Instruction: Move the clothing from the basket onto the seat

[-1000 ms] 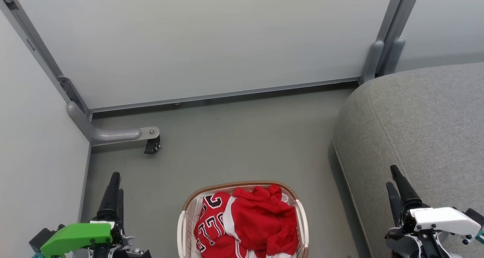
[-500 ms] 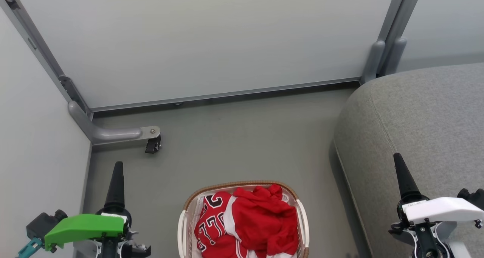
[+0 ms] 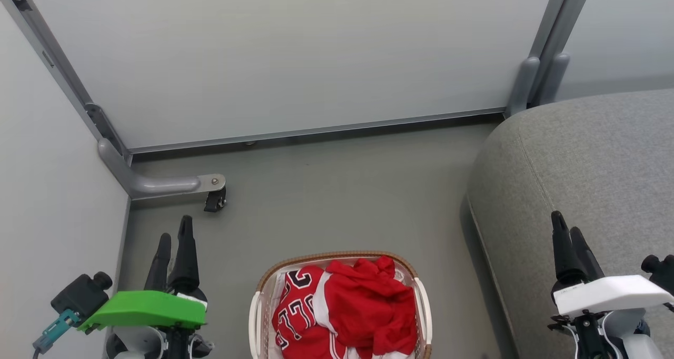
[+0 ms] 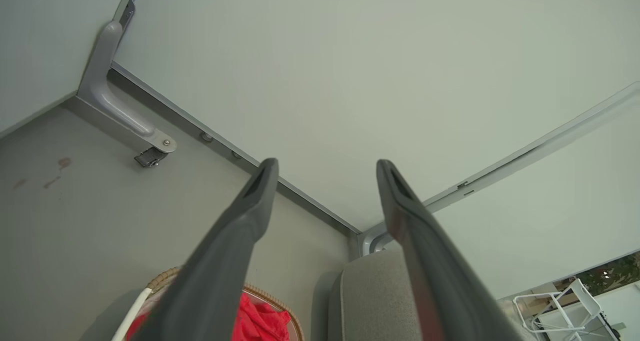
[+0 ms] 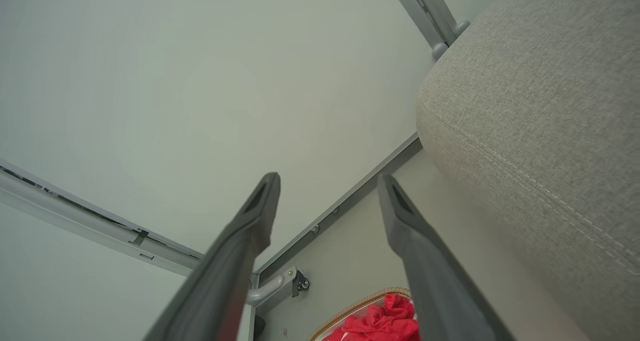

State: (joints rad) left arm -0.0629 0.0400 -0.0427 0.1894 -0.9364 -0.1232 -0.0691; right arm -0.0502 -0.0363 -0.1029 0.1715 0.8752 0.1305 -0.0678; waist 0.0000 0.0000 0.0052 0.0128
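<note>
The left gripper (image 4: 326,162) has its two dark fingers spread, w/ nothing between them. The right gripper (image 5: 328,177) is the same, spread and empty. Both hang in the air: the left one over the floor (image 3: 337,201) to the left of the basket (image 3: 337,256), the right one over the near-left edge of the seat (image 3: 590,159).

The clothing (image 3: 363,306) lies in the basket, between the two grippers. A plain red piece w/ white trim is heaped on the right, partly over the jersey (image 3: 293,309) w/ black-and-white letters on the left.

The step in hand is probably the reach for the first garment. The plain piece is on top, so it seems better to take it first, approx. at its high crumpled fold. The fingers should come down from above and stay open until cloth is well between them. A too deep pinch could catch the white liner (image 3: 274,282) or the jersey below, i.e. drag the light basket up too.

Hard to make out: the near part of the basket is cut off by the frame edge, so the full pile is not known. The jersey letters are folded and not readable. The seat runs out of view on the right.
</note>
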